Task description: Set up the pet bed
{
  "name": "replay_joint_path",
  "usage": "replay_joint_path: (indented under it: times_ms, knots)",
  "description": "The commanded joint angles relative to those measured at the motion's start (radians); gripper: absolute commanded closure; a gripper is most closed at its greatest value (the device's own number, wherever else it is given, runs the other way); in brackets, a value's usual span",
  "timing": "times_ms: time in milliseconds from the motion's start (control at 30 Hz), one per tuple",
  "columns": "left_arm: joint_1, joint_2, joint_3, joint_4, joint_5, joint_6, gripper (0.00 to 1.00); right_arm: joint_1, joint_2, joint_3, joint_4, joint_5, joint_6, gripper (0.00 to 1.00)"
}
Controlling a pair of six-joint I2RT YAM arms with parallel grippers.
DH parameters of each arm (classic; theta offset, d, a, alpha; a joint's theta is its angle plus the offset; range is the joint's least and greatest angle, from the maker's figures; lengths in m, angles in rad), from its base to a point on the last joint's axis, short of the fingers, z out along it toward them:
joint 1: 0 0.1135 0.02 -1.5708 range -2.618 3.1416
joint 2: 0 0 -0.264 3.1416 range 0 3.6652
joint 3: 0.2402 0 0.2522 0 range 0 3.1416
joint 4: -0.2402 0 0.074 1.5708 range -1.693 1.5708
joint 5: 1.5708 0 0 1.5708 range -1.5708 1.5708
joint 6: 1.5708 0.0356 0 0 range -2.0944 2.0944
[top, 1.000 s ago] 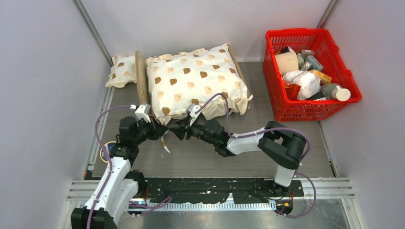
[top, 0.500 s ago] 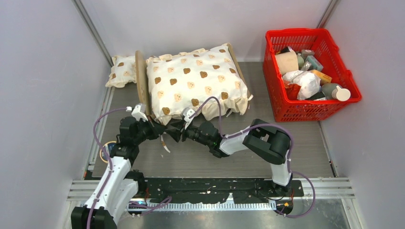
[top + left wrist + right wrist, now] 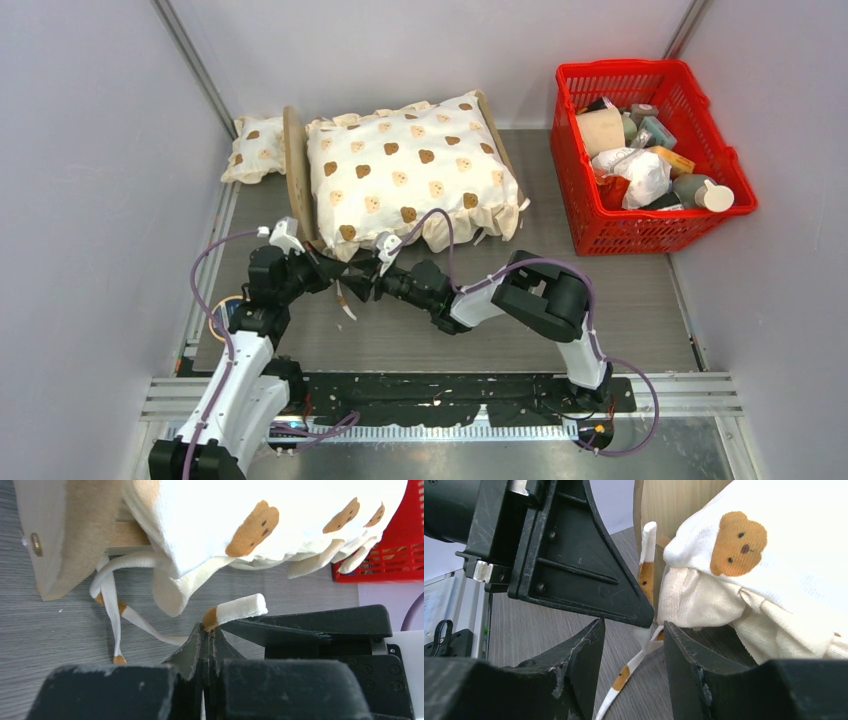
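The pet bed's light-wood headboard [image 3: 293,160] stands at the far left; its base is hidden under the cream bear-print cushion [image 3: 410,170]. The wood also shows in the left wrist view [image 3: 65,540] and the right wrist view [image 3: 674,505]. My left gripper [image 3: 333,279] sits at the cushion's near left corner. In the left wrist view it [image 3: 209,628] is shut on a white-tipped cushion tie [image 3: 240,609] with a brown band. My right gripper [image 3: 355,285] faces it, tip to tip. In the right wrist view it [image 3: 634,625] is open, with a loose tie [image 3: 631,662] lying on the floor between the jaws.
A small bear-print pillow [image 3: 250,148] lies behind the headboard at the far left. A red basket [image 3: 640,232] full of items stands at the right. A small round object [image 3: 225,312] lies by the left arm. Grey walls close in both sides.
My right gripper has moved left until it meets the left gripper at the cushion corner. The left gripper has stayed in place, still holding the tie.
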Motion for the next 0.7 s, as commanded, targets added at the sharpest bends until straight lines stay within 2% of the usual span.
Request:
replay_joint_path:
  times_ms: [0, 333, 400, 500, 567, 633, 667]
  knots:
    - [-0.001, -0.025, 0.034, 0.01, -0.008, -0.035, 1.0, 0.009, 0.024, 0.059, 0.033, 0.031, -0.026, 0.48]
    - [-0.001, -0.02, 0.026, 0.033, 0.005, -0.089, 1.0, 0.01, 0.064, 0.083, 0.028, 0.031, -0.041, 0.5]
    - [-0.001, -0.023, 0.026, 0.021, 0.004, -0.087, 1.0, 0.01, 0.061, 0.072, 0.038, 0.069, -0.048, 0.6]
    - [-0.001, -0.033, 0.018, 0.014, -0.01, -0.088, 0.99, 0.01, 0.043, 0.038, 0.088, 0.091, -0.051, 0.91]
    - [-0.001, -0.039, 0.023, -0.014, -0.039, -0.098, 0.85, 0.01, 0.029, 0.023, 0.103, 0.095, -0.051, 0.94]
    - [-0.001, -0.039, 0.04, -0.05, -0.077, -0.074, 0.65, 0.01, 0.005, 0.023, 0.066, 0.099, -0.051, 0.95]
    - [-0.001, -0.038, 0.052, -0.065, -0.105, -0.048, 0.6, 0.01, -0.004, 0.028, 0.005, 0.104, -0.045, 0.95]
